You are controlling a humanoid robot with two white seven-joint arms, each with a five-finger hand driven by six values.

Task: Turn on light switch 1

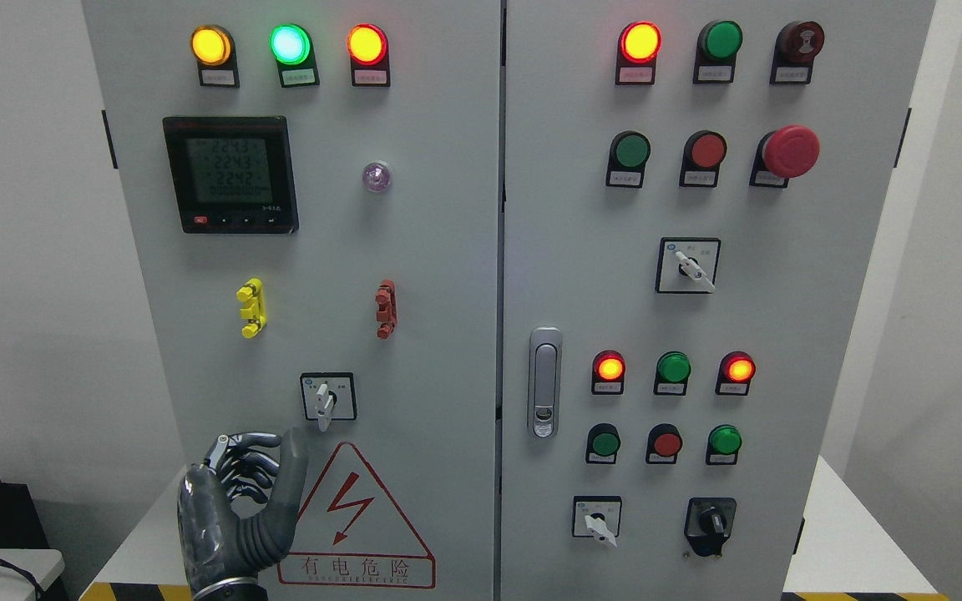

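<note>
Grey cabinet doors (414, 275) fill my view, dotted with lit indicator lamps, push buttons and a meter. My left hand (235, 509) rises at the lower left, fingers curled and holding nothing, thumb upright, poised just below the rotary switch (327, 397) on the left door, which I judge is light switch 1. My right hand is out of sight.
</note>
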